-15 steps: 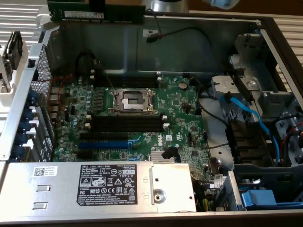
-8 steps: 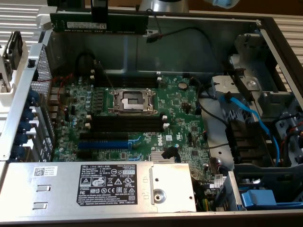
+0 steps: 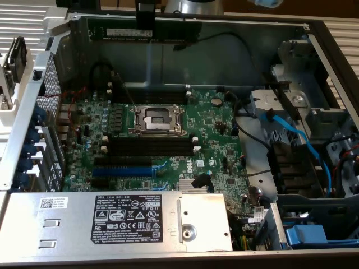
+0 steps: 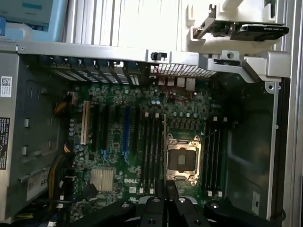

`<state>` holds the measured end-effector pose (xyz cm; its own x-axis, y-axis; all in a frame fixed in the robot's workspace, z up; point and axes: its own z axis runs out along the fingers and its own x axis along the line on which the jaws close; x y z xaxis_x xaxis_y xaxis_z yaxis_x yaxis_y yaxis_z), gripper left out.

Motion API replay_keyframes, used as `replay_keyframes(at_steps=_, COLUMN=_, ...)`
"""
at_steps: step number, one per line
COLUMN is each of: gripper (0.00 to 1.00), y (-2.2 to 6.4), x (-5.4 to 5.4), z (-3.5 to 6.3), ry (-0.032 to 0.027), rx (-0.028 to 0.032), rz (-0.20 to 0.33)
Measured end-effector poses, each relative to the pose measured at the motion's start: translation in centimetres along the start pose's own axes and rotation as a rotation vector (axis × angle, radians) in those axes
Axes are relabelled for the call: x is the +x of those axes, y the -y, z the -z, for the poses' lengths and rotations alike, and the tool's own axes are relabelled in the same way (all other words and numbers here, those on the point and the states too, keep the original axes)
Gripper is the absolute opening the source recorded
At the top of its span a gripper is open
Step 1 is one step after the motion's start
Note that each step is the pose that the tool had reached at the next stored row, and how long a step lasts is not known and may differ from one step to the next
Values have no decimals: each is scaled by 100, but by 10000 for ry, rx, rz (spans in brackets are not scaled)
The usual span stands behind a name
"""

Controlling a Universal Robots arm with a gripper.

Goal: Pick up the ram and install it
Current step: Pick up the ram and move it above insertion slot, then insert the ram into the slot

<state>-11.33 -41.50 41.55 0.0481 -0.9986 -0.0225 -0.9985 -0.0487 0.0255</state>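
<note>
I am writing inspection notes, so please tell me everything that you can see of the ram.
The ram is a long, thin, dark circuit-board strip with a pale label sticker on its face. It hangs level and on edge in the air over the motherboard, not seated in any slot. The tool grips its upper edge near the middle; nothing else touches it.

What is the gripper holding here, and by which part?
The gripper is shut on the ram, a long, thin dark circuit-board strip with a pale label, pinching its upper long edge near mid-length.
</note>
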Motion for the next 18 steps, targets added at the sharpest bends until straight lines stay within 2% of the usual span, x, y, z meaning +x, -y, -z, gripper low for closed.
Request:
replay_keyframes(at_steps=2, gripper=12, y=87, x=4, z=-1, ry=0, rx=-1, rz=0)
replay_keyframes(at_steps=4, gripper=12, y=116, x=4, z=-26, ry=4, rx=3, rz=-73)
replay_keyframes(at_steps=8, gripper=12, y=123, x=4, z=-86, ry=25, rx=10, rz=-439)
replay_keyframes(at_steps=18, gripper=12, y=123, x=3, z=-88, ry=27, rx=11, rz=-460)
